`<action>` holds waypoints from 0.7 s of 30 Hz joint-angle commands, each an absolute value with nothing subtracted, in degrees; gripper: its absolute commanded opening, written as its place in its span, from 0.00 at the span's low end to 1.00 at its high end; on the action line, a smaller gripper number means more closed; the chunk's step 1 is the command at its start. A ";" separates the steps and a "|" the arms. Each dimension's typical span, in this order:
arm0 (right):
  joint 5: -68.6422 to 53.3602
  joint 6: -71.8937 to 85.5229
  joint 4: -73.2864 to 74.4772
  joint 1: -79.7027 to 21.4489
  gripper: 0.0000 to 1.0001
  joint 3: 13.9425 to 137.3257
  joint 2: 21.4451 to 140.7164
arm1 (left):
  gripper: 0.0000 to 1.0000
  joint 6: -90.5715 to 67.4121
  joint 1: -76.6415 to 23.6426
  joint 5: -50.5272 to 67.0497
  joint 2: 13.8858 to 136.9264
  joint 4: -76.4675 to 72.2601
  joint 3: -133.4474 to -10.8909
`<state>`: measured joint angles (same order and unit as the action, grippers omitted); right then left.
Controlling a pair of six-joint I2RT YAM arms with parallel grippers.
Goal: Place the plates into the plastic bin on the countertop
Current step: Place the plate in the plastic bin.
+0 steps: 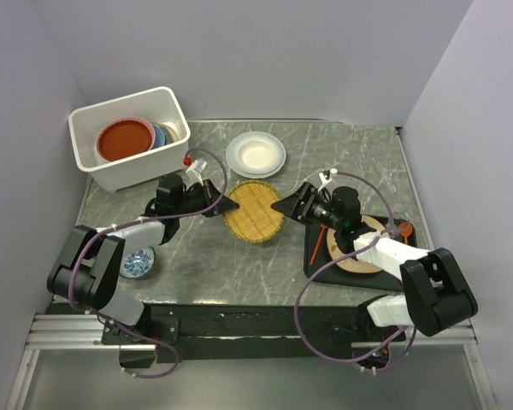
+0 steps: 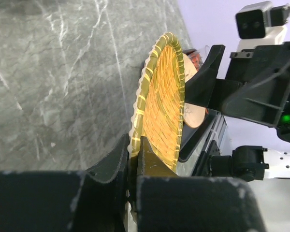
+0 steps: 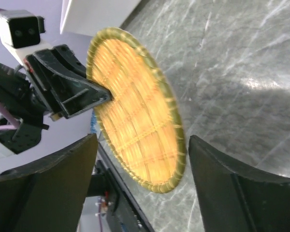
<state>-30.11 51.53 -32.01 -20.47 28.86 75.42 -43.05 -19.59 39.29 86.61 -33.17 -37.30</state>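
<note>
**Woven plate pinched by my left jaws, right jaws standing open around its far rim**

Seen from above, the woven yellow plate (image 1: 253, 211) sits at the centre of the desk (image 1: 205, 256), between my two arms. My left jaws are closed tight on its rim at the plate's 9 o'clock edge. A thin, flat plate offers nothing else to pinch, so the rim is where I hold it. In my left wrist view the woven edge runs straight down into the clamp.

My right jaws stand wide apart at the plate's 3 o'clock edge. One finger lies on each side of the rim, and neither seems to touch it, so the plate's weight appears to rest with my left arm alone. I cannot tell whether the plate is fully clear of the desk.

The left arm suits this load. The plastic bin (image 1: 111, 178) stands at 10 o'clock on the desk, on that arm's side. It already holds a red-orange plate (image 1: 124, 139) with others tucked behind it.

A white plate (image 1: 256, 155) waits at 12 o'clock. Another plate (image 1: 350, 259) lies on the black tray (image 1: 325, 272) at 4 o'clock, under my right arm. A small patterned bowl (image 1: 138, 262) sits at 8 o'clock.
</note>
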 commanded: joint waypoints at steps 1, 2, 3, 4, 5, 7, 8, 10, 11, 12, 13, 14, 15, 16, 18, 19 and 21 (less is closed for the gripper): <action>-31.73 51.77 -37.53 -20.66 0.90 30.33 75.50 | 0.01 -40.52 -19.78 37.27 84.02 -31.82 -38.23; -31.38 51.59 -37.27 -20.65 0.94 30.15 75.06 | 0.01 -40.26 -19.78 37.09 84.02 -31.47 -38.58; -30.51 51.16 -36.83 -20.74 0.96 29.97 74.54 | 0.01 -40.08 -19.78 36.92 84.11 -31.03 -38.76; -30.15 50.37 -35.52 -20.66 0.96 29.80 73.57 | 0.01 -39.82 -19.78 36.83 84.11 -30.68 -39.02; -29.62 50.01 -34.72 -20.65 0.97 29.71 72.96 | 0.01 -39.55 -19.69 36.65 84.29 -30.41 -39.55; -28.22 48.43 -32.18 -20.65 0.98 29.71 71.20 | 0.01 -39.29 -19.69 36.48 84.20 -29.80 -40.42; -27.60 47.99 -31.30 -20.65 0.98 29.62 70.50 | 0.01 -39.29 -19.69 36.30 84.20 -29.53 -40.60; -25.58 46.76 -28.40 -20.65 0.98 29.44 68.65 | 0.01 -39.11 -19.69 36.21 83.94 -29.27 -41.39; -24.79 46.32 -27.26 -20.74 0.99 29.36 68.03 | 0.01 -39.02 -19.69 36.12 83.85 -29.09 -41.66; -23.83 45.36 -24.90 -20.66 0.98 29.27 67.33 | 0.01 -38.85 -19.69 36.12 83.76 -28.83 -42.01; -21.73 44.74 -23.74 -20.65 0.99 28.92 65.85 | 0.01 -38.67 -19.69 35.78 83.67 -27.96 -42.79; -20.40 44.21 -22.34 -20.65 0.99 28.74 64.96 | 0.01 -38.58 -19.69 35.08 83.41 -27.25 -43.24; -19.43 43.34 -20.15 -20.65 0.99 28.48 63.21 | 0.01 -38.50 -19.69 34.55 83.32 -26.81 -43.68; -17.25 42.81 -18.91 -20.57 0.99 28.13 62.24 | 0.01 -38.15 -19.69 33.67 83.23 -26.02 -44.29; -15.48 41.49 -15.66 -20.65 0.99 27.60 59.52 | 0.01 -37.88 -19.69 32.44 83.14 -24.79 -45.35; -13.90 41.05 -14.69 -20.74 0.99 27.51 58.72 | 0.01 -37.45 -19.60 31.82 83.14 -24.18 -46.31; -12.92 40.00 -12.58 -20.74 0.99 27.33 56.88 | 0.01 -37.35 -19.51 30.85 82.79 -22.85 -47.19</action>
